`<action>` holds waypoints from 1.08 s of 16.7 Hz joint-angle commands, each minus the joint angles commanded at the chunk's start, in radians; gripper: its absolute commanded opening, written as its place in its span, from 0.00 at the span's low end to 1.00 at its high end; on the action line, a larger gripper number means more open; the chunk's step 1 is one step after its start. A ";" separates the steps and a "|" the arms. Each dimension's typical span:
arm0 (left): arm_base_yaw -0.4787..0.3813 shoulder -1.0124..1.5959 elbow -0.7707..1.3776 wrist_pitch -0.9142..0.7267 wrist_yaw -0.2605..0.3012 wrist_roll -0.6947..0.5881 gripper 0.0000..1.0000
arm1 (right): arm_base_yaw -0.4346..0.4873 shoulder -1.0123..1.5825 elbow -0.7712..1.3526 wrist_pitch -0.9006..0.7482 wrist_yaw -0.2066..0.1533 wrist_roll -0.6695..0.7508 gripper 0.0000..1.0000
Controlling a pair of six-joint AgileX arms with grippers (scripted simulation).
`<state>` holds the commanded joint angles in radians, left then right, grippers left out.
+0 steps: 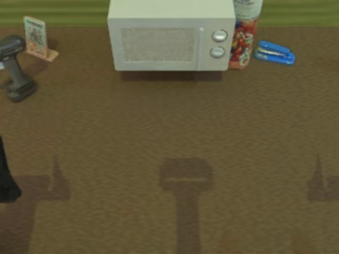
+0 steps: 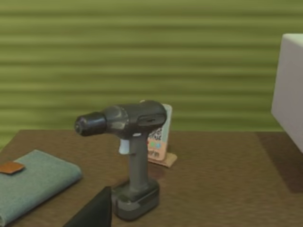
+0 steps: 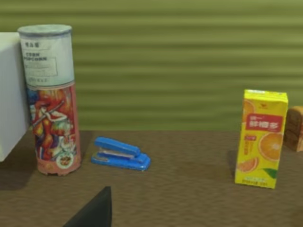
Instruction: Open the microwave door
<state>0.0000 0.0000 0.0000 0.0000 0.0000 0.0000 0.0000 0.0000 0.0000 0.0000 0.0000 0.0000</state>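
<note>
The cream-white microwave (image 1: pixel 170 34) stands at the back middle of the table. Its door (image 1: pixel 158 45), with the grey mesh window, lies flush with the front. Two round grey knobs (image 1: pixel 218 44) sit on the narrow panel right of it. My left arm (image 1: pixel 6 182) shows only as a dark shape at the table's left edge, far from the microwave. A dark bit of my left gripper (image 2: pixel 97 210) shows in the left wrist view, low over the table near a drill. My right gripper (image 3: pixel 97 210) shows the same way in the right wrist view and is out of the top view.
A grey drill (image 1: pixel 16 69) and a QR card stand (image 1: pixel 36 38) are at the back left, with a grey-green pouch (image 2: pixel 33 182) nearby. Right of the microwave stand a snack canister (image 1: pixel 244 32) and a blue stapler (image 1: pixel 274 53). Farther right is a yellow juice carton (image 3: pixel 260 139).
</note>
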 joint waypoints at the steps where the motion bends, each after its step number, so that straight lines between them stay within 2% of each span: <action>1: 0.000 0.000 0.000 0.000 0.000 0.000 1.00 | 0.000 0.000 0.000 0.000 0.000 0.000 1.00; 4: -0.017 0.030 0.030 0.000 -0.012 -0.009 1.00 | 0.000 0.000 0.000 0.000 0.000 0.000 1.00; 8: -0.109 0.219 0.198 -0.003 -0.085 -0.054 1.00 | 0.000 0.000 0.000 0.000 0.000 0.000 1.00; 12: -0.245 0.558 0.461 -0.016 -0.208 -0.123 1.00 | 0.000 0.000 0.000 0.000 0.000 0.000 1.00; 18: -0.483 1.202 0.930 -0.041 -0.429 -0.247 1.00 | 0.000 0.000 0.000 0.000 0.000 0.000 1.00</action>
<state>-0.4835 1.2020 0.9295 -0.0407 -0.4288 -0.2469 0.0000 0.0000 0.0000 0.0000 0.0000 0.0000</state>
